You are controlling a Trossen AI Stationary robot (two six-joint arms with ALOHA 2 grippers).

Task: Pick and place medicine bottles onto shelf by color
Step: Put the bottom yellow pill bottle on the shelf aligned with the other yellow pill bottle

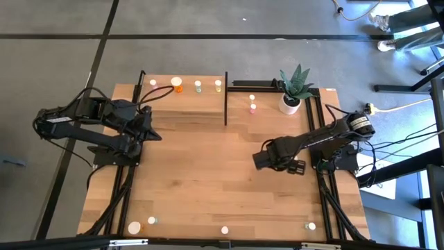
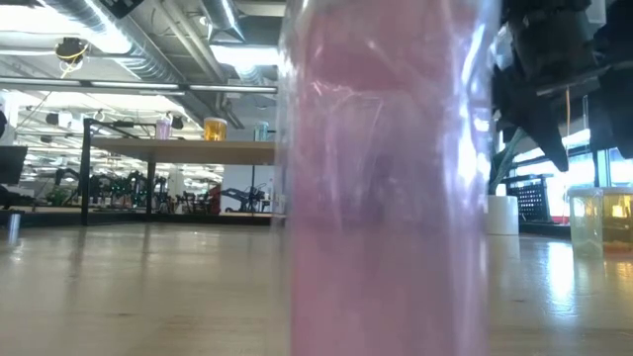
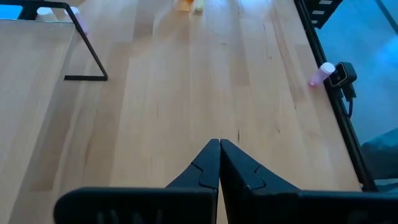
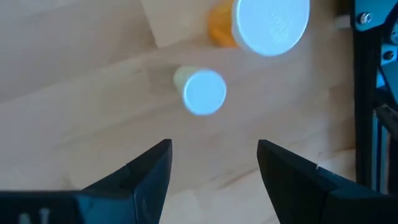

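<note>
Meanwhile right gripper [image 4: 213, 165] gapes empty above tabletop (white-capped bottle [image 4: 200, 91] ahead); left gripper [image 3: 219, 163] pinched closed, idle.

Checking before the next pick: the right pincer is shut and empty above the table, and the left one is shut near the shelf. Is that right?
Not quite. The right pincer is open, not shut; the right wrist view shows its fingers spread and empty. The left pincer is shut near the shelf, as you said.

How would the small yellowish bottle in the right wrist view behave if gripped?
The yellowish bottle looks tiny beside the open right gripper, so it is probably light. Its round body would likely roll if knocked over. The smooth-looking plastic may slip when squeezed.
</note>
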